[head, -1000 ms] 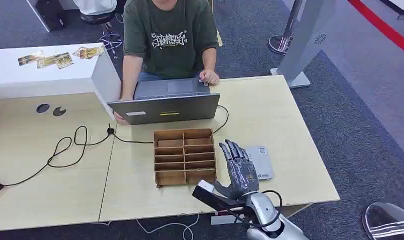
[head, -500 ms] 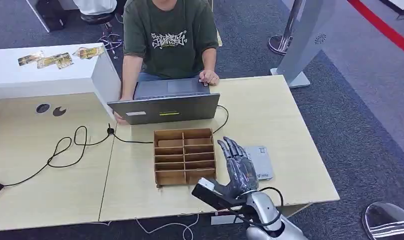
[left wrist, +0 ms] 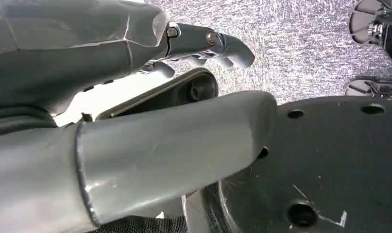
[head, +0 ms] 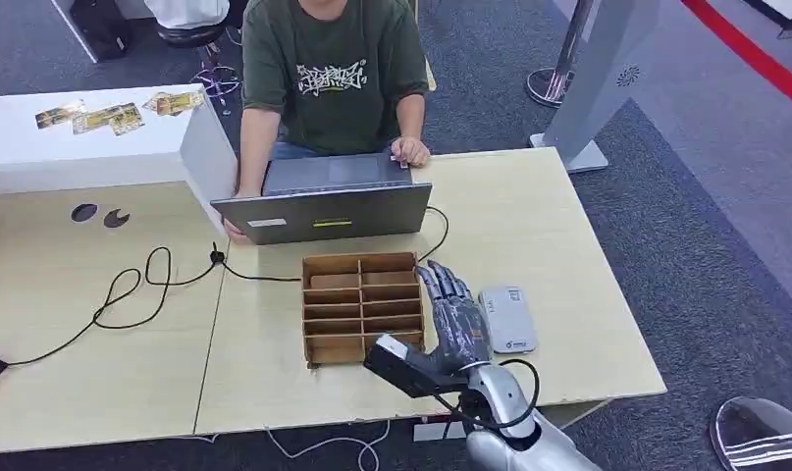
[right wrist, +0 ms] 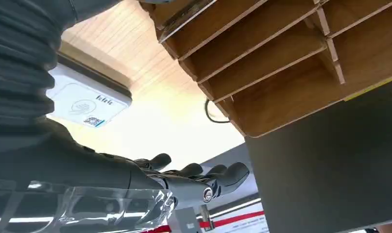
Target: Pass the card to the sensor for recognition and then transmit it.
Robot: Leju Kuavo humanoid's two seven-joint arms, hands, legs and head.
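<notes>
Fingers of my right hand (head: pixel 457 319) stretch out, slightly spread and empty, between the wooden organizer (head: pixel 361 307) and the card reader (head: pixel 507 319) beside it.

wooden organizer (head: pixel 361 307) in front of open laptop (head: pixel 325 208) — person (head: pixel 331 74) typing, black cable (head: pixel 136 289) alongside

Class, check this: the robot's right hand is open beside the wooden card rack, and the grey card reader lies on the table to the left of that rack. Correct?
Not quite. The card reader lies to the right of the wooden card rack, as the head view shows. The right hand is indeed open, between rack and reader.
</notes>
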